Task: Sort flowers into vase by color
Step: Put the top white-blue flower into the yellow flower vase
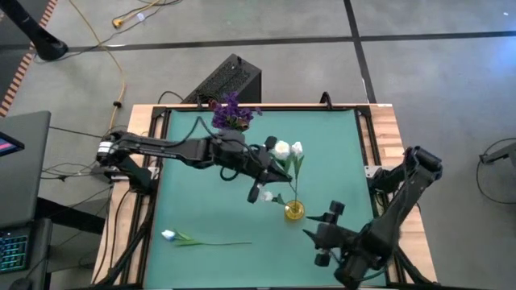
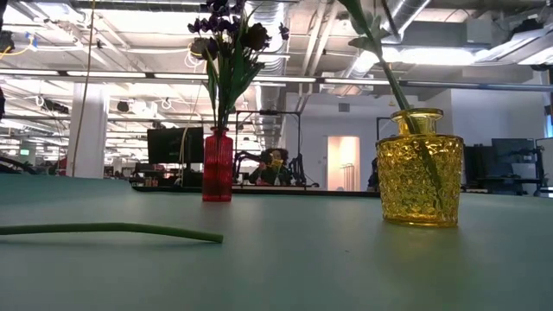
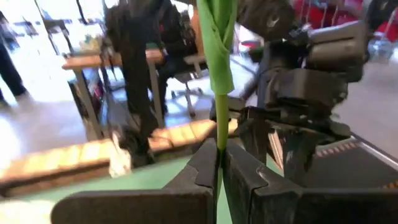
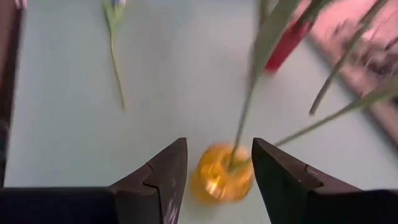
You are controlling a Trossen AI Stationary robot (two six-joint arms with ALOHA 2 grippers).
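Watching from my console, nearest me I see the right tool (image 1: 321,235) with its fingers spread and nothing between them, hovering just short of the yellow glass vase (image 1: 294,211); my worry is that it drifts in and knocks the vase, which looks light and could tip. One white flower (image 1: 201,239) lies flat on the green worktop (image 1: 193,201), well apart from both vases and not yet sorted. At the yellow vase, the left tool (image 1: 262,181) is pressed together on a green stem (image 3: 221,81), apparently a loose white bloom held clear of that vase. I judge that if it pulls sideways before letting go, the stem could catch on the blooms in the vase. Farthest off stands the red vase (image 2: 217,164) with the purple flowers (image 1: 232,111). Count: two vases, two white blooms in the yellow vase, one in the left tool, one white flower lying down, one purple bunch I cannot count.
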